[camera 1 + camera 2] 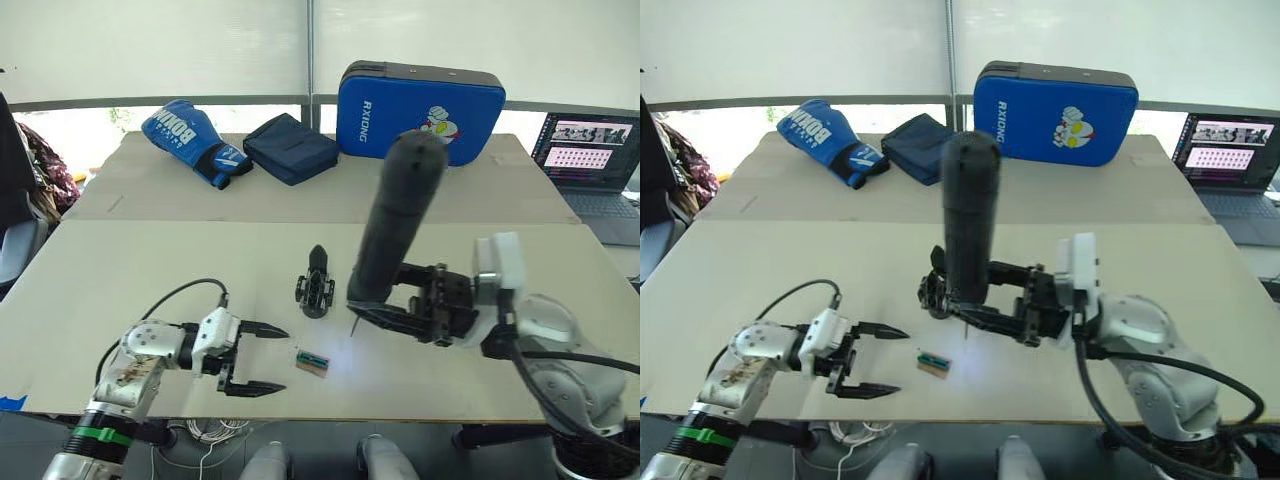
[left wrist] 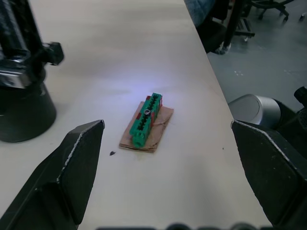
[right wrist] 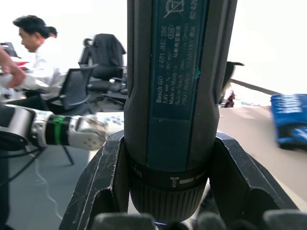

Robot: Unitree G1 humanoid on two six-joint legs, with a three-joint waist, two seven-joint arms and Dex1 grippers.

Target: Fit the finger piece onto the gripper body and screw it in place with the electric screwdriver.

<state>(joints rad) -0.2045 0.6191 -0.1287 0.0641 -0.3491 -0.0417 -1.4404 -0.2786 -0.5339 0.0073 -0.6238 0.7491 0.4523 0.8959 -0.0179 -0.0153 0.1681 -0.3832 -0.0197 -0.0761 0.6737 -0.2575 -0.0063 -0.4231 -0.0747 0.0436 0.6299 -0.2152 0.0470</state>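
Note:
The gripper body (image 1: 314, 293) is a small black block in the middle of the table, and the pointed finger piece (image 1: 318, 256) rises from its far end. Just to its right, the electric screwdriver (image 1: 398, 215) stands nearly upright with its thin bit (image 1: 353, 326) pointing down well above the table. My right gripper (image 1: 378, 312) is shut on the screwdriver's lower end, and its fingers (image 3: 98, 184) clamp both sides of the barrel (image 3: 177, 91). My left gripper (image 1: 279, 360) is moving, open, near the front edge, facing a green-topped brown block (image 2: 146, 120).
At the back of the table lie a blue boxing glove (image 1: 195, 140), a dark blue pouch (image 1: 290, 148) and a blue case (image 1: 420, 110). A laptop (image 1: 590, 160) stands at the far right. People sit on chairs (image 3: 72, 86) beyond the table.

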